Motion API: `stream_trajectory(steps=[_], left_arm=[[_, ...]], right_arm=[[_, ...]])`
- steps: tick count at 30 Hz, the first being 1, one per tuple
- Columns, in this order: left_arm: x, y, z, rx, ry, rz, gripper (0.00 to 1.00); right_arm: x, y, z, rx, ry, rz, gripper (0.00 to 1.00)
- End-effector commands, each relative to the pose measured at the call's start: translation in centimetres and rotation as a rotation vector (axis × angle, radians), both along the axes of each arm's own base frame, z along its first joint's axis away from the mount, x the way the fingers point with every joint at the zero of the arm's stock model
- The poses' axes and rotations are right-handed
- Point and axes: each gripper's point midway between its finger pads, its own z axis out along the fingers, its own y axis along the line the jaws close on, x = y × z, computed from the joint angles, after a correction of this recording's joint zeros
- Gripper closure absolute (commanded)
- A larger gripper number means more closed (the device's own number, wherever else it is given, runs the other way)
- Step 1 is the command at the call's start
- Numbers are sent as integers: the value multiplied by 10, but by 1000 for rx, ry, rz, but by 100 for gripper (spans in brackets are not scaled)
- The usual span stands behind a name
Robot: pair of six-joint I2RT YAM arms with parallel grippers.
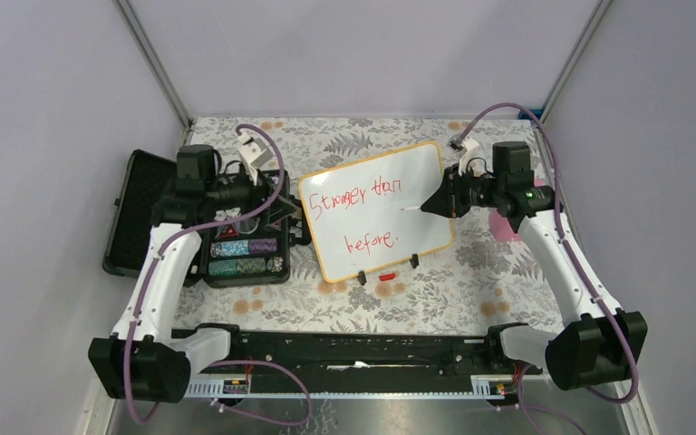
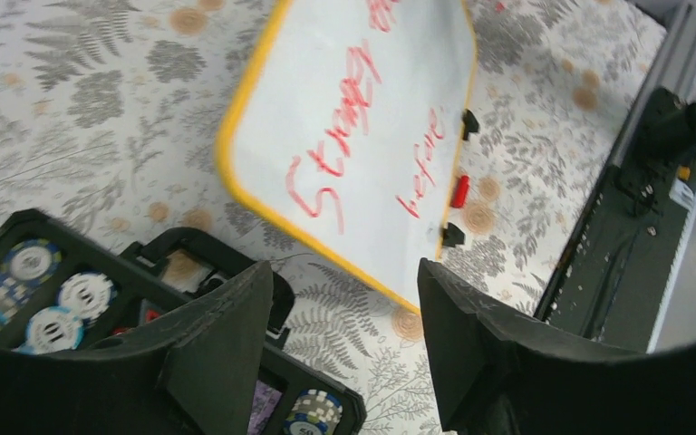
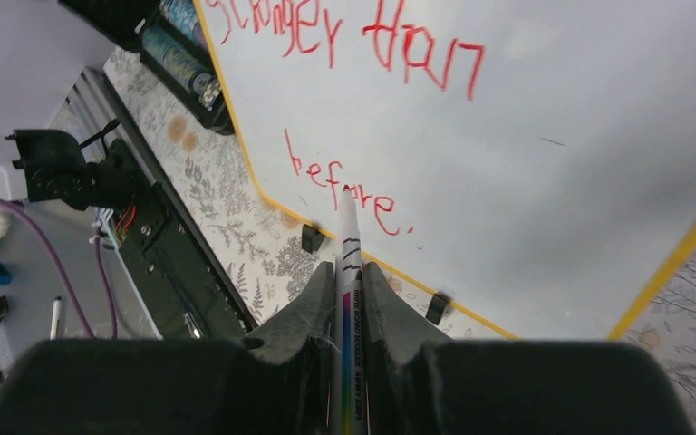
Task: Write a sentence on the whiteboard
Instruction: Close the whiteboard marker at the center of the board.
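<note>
The left arm is bent up from its base at the lower left of the top view, and its wrist is held over the open black case [image 1: 136, 213]. The left gripper [image 2: 344, 299] is held with its jaws apart and nothing between them. The right arm is raised from the lower right and turned toward the centre. The right gripper [image 3: 349, 272] is clamped on one marker [image 3: 348, 227], whose tip is pointed at the board; contact cannot be told.

One whiteboard [image 1: 417, 181] is seen at the centre, propped up askew, with two lines of red writing. Two black clip feet [image 1: 361, 278] are fixed on its lower edge, and one red cap [image 1: 386, 275] lies between them. The table is covered by a floral cloth [image 1: 471, 290] and enclosed by plain grey walls [image 1: 344, 54].
</note>
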Motion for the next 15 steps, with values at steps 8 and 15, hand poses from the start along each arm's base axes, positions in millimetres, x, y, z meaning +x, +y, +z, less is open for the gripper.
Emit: stream_trajectory(steps=[8, 15], left_arm=[[-35, -56, -7, 119, -6, -181, 37], [-58, -96, -22, 203, 0, -348, 38]], right_arm=[[19, -41, 26, 52, -72, -158, 100], [35, -65, 24, 63, -52, -273, 100]])
